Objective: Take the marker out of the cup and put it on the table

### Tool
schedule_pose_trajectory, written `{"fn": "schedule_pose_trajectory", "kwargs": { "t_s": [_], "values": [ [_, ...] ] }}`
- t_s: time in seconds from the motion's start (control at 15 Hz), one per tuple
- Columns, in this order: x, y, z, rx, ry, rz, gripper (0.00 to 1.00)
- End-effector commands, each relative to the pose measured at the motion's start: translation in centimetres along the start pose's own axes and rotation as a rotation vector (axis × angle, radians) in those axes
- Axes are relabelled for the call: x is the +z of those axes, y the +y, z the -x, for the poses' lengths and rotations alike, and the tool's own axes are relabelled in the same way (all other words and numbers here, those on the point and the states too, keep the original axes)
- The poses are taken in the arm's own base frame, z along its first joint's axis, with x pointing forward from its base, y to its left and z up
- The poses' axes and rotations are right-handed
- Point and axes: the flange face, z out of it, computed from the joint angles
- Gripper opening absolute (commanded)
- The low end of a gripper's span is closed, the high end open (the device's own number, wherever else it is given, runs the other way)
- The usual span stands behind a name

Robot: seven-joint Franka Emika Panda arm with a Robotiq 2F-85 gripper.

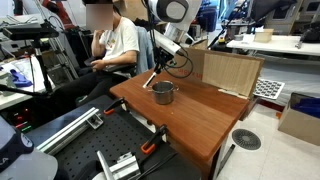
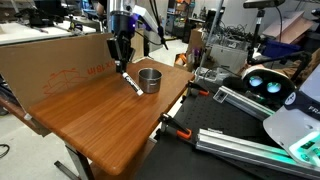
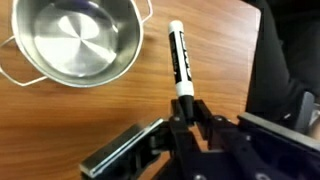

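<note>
The marker (image 3: 179, 60), white with a black middle band, is out of the cup and sticks out from my gripper (image 3: 186, 103), which is shut on its dark end. In both exterior views the marker (image 1: 150, 78) (image 2: 131, 82) hangs tilted just above the reddish-brown table (image 1: 200, 120) (image 2: 100, 125), beside the shiny metal cup (image 1: 163, 93) (image 2: 149, 79). The cup (image 3: 130, 55) is empty and stands upright at the upper left of the wrist view. I cannot tell whether the marker's tip touches the wood.
A tan cardboard panel (image 1: 228, 72) (image 2: 60, 60) stands along one table edge. A seated person (image 1: 115, 40) is close behind the table. Clamps (image 2: 180, 128) grip the table's edge. Aluminium rails (image 1: 70, 128) lie on the black board beside the table.
</note>
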Motion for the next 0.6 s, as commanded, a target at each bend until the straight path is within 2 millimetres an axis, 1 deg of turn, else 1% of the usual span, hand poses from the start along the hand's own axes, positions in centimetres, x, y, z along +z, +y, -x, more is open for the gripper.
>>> {"fn": "schedule_pose_trajectory", "kwargs": {
  "t_s": [0.0, 0.2, 0.53],
  "values": [
    [1.3, 0.7, -2.7, 0.046, -0.074, -0.03, 0.05],
    [2.8, 1.0, -4.4, 0.108, -0.105, -0.022, 0.05],
    [5.4, 0.9, -6.4, 0.237, -0.167, 0.019, 0.05]
  ]
}}
